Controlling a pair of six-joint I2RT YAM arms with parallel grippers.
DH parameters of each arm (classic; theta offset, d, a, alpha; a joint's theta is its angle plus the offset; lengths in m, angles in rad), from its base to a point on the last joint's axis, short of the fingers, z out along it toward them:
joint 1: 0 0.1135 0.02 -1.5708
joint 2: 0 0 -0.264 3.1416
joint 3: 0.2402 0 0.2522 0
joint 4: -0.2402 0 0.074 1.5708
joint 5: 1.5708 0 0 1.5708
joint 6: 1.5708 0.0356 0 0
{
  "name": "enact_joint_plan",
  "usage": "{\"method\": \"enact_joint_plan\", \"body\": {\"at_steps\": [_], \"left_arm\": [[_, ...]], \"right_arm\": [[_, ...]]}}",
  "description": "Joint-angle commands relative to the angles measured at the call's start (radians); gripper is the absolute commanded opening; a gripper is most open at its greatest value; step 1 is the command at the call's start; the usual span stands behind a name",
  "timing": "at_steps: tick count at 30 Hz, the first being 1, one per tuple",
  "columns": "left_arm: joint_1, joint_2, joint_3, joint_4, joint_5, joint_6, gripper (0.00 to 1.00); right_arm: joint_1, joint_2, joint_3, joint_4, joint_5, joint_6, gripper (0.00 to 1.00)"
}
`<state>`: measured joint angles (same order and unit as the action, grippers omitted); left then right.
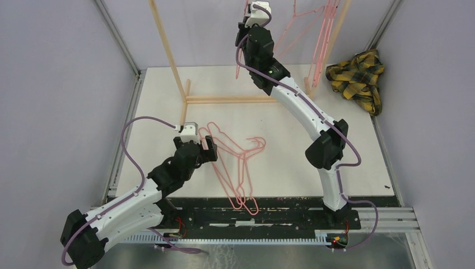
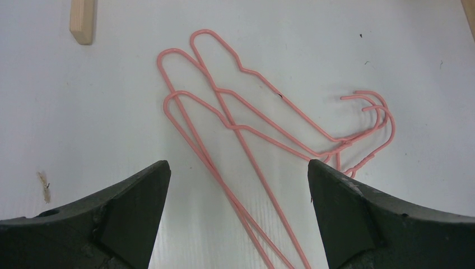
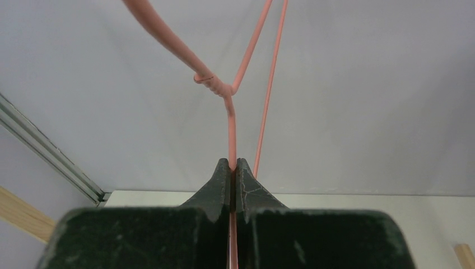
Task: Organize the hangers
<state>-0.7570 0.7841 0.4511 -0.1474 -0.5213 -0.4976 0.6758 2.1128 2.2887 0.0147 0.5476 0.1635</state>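
While right hand (image 3: 232,163) pinches one hanger (image 3: 231,129) aloft, left hand (image 2: 238,163) spread wide, above loose hangers (image 2: 240,128)

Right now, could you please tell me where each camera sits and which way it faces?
Top external: above, behind the bases, looking down at the table; left arm, right arm show.
Left wrist: on left arm, facing down at loose hangers; open left tool shows.
Right wrist: raised high, facing the back wall; right tool shut on a hanger.
Shared: top and left wrist show the loose hangers.
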Motion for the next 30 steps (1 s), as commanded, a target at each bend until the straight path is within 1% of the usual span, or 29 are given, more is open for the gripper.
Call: {"method": "enact_joint_plan", "body": {"at_steps": [1, 8, 10, 12, 18, 24, 28, 30], "left_arm": [[-0.001, 0.009, 0.005, 0.043, -0.02, -0.002, 0.99], [0.0, 0.037, -0.003, 0.058, -0.018, 0.006, 0.99], [-0.001, 0.047, 0.0, 0.061, -0.017, 0.008, 0.99], [0.0, 0.054, 0.0, 0.066, -0.014, 0.008, 0.99], [-0.001, 0.071, 0.006, 0.077, -0.007, 0.009, 0.99], [-0.001, 0.098, 0.01, 0.091, -0.005, 0.011, 0.99], [-0.001, 0.114, 0.015, 0.092, -0.002, 0.014, 0.99], [0.0, 0.112, 0.015, 0.09, -0.002, 0.013, 0.99]], "right_arm": [[-0.01, -0.031, 0.033, 0.079, -0.035, 0.025, 0.01], [-0.007, -0.153, -0.161, 0.135, -0.104, 0.066, 0.01], [-0.006, -0.189, -0.233, 0.166, -0.108, 0.067, 0.01], [-0.004, -0.214, -0.266, 0.185, -0.109, 0.062, 0.01], [-0.004, -0.232, -0.241, 0.187, -0.124, 0.028, 0.01], [-0.004, -0.247, -0.258, 0.209, -0.116, 0.011, 0.01], [-0.004, -0.217, -0.215, 0.208, -0.107, -0.006, 0.01], [-0.006, -0.177, -0.151, 0.182, -0.097, -0.012, 0.01]]}}
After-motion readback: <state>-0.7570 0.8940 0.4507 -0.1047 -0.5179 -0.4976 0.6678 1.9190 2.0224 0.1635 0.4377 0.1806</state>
